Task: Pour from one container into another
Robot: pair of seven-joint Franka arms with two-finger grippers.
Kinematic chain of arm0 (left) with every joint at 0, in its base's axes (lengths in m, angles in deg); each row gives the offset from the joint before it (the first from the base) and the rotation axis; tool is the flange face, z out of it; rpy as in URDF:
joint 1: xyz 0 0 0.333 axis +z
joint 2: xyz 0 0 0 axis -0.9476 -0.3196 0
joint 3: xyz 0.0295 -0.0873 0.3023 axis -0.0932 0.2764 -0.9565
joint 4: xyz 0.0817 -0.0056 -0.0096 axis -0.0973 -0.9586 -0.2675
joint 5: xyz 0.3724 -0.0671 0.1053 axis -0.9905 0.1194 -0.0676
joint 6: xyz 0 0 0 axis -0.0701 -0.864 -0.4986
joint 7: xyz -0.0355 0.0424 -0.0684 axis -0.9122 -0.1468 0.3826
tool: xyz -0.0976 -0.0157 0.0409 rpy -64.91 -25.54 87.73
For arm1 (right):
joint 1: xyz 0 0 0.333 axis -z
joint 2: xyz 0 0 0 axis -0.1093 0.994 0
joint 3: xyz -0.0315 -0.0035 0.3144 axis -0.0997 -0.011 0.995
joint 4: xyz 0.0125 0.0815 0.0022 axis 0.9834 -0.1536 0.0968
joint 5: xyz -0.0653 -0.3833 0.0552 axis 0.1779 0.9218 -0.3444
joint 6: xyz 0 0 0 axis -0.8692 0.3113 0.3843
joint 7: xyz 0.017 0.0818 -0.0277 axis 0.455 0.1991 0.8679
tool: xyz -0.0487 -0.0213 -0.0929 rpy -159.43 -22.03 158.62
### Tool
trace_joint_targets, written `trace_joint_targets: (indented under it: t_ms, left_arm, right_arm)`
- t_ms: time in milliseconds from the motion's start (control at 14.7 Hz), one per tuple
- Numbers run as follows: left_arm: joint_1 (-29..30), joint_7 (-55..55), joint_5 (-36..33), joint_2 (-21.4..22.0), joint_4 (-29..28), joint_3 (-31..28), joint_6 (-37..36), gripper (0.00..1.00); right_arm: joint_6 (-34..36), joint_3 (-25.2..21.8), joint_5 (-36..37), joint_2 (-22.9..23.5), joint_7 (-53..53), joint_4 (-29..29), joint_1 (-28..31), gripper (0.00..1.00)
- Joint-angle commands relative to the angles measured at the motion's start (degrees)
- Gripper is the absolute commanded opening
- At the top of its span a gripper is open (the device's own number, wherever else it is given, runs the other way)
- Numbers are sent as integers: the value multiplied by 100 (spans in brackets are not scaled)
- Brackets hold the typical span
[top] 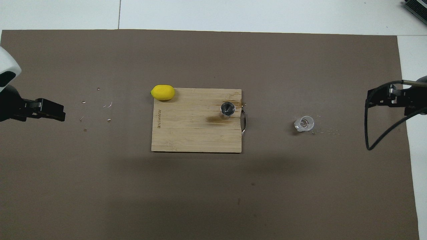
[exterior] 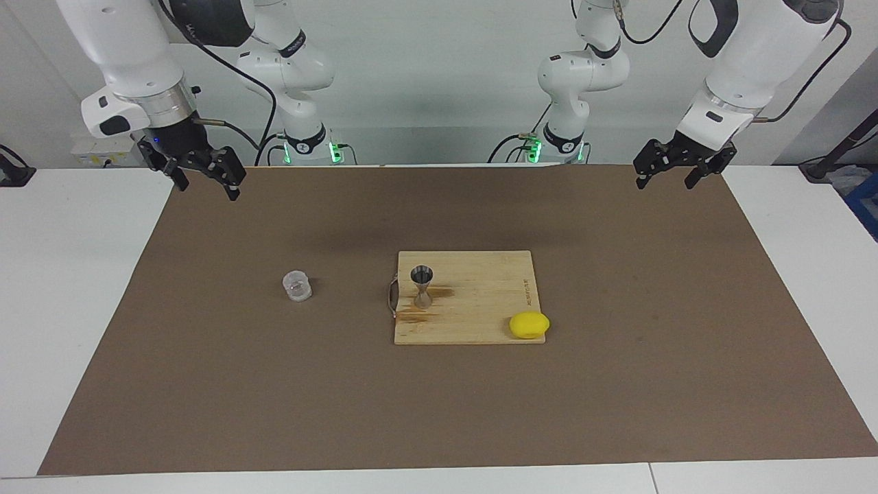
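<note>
1. The jigger (exterior: 422, 286) is standing upright on the cutting board (exterior: 480, 302).
2. The clear cup (exterior: 297, 285) is sitting off the board, toward the right arm's end.
3. The left gripper (exterior: 669, 180) and right gripper (exterior: 206, 184) are hanging released, well apart from the board.

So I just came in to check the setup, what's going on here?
Nothing is being handled yet. Both arms wait, raised at the table's ends, the left tool and right tool open and empty. The clear cup stands on the brown mat toward the right arm's end. The steel jigger stands upright on the wooden board, a yellow lemon at its corner.
</note>
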Motion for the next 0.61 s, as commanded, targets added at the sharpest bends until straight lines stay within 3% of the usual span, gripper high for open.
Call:
trace_joint_targets:
  t_ms: [0,543]
  left_arm:
    - [68,84,-79,99,-57,37,-73,100]
    - [68,84,-79,99,-57,37,-73,100]
  right_arm:
    - [180,61,-27,27,268,-43,-13,100]
    - [102,96,-53,-123,364,-351,-31,100]
